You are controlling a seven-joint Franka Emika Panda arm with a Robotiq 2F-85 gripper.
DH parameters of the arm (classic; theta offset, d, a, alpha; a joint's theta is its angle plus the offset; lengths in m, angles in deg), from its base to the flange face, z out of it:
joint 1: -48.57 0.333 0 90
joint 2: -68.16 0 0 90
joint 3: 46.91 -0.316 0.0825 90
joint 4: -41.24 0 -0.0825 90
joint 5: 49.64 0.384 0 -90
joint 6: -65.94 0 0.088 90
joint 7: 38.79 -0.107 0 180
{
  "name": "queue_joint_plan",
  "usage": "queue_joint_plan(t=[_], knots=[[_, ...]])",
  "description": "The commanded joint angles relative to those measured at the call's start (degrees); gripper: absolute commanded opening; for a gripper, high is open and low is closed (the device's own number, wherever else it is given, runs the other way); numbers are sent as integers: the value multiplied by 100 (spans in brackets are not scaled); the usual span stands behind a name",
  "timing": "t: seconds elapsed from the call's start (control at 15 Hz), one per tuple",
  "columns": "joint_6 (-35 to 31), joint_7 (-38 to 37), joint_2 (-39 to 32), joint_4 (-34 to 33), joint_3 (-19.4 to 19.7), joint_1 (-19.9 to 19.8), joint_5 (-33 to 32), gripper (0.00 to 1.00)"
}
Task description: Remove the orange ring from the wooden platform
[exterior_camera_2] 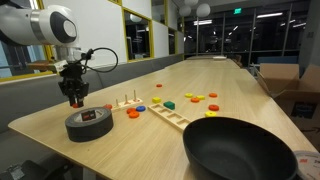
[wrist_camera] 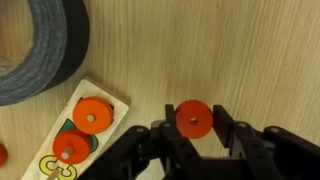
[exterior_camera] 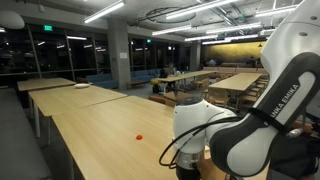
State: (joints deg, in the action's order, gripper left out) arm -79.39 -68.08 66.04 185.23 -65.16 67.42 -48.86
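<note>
In the wrist view my gripper point(wrist_camera: 195, 132) has its two black fingers closed against the sides of an orange ring point(wrist_camera: 193, 119), over bare table beside the wooden platform point(wrist_camera: 100, 100). Two more orange rings point(wrist_camera: 91, 116) sit on that platform at the lower left. In an exterior view the gripper point(exterior_camera_2: 74, 98) hangs low over the table just behind a tape roll point(exterior_camera_2: 88, 123); the held ring shows between its fingertips there. In an exterior view the gripper's fingers are out of view below the frame.
A big black tape roll point(wrist_camera: 40, 40) lies close to the gripper. A small peg stand point(exterior_camera_2: 125, 101), a loose orange ring point(exterior_camera_2: 133, 113), a long wooden board point(exterior_camera_2: 170, 117), several coloured pieces point(exterior_camera_2: 195, 97) and a black pan point(exterior_camera_2: 240, 150) lie on the table.
</note>
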Motion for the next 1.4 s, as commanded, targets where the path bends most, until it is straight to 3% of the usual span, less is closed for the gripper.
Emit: queue_joint_plan(t=[0.0,0.27,0.33,0.47,0.67,0.93,1.33], knots=[[-158,-268,-165,-95,10,71,-300,17],[-177,-400,-276,-140,76,82,-521,22],[-178,-428,-296,-147,90,84,-543,67],[-172,-479,-325,-173,121,83,-601,74],[-142,-517,-327,-219,163,76,-631,97],[206,-235,-47,-403,227,-3,-561,100],[1068,591,1056,-663,474,-394,-463,100]])
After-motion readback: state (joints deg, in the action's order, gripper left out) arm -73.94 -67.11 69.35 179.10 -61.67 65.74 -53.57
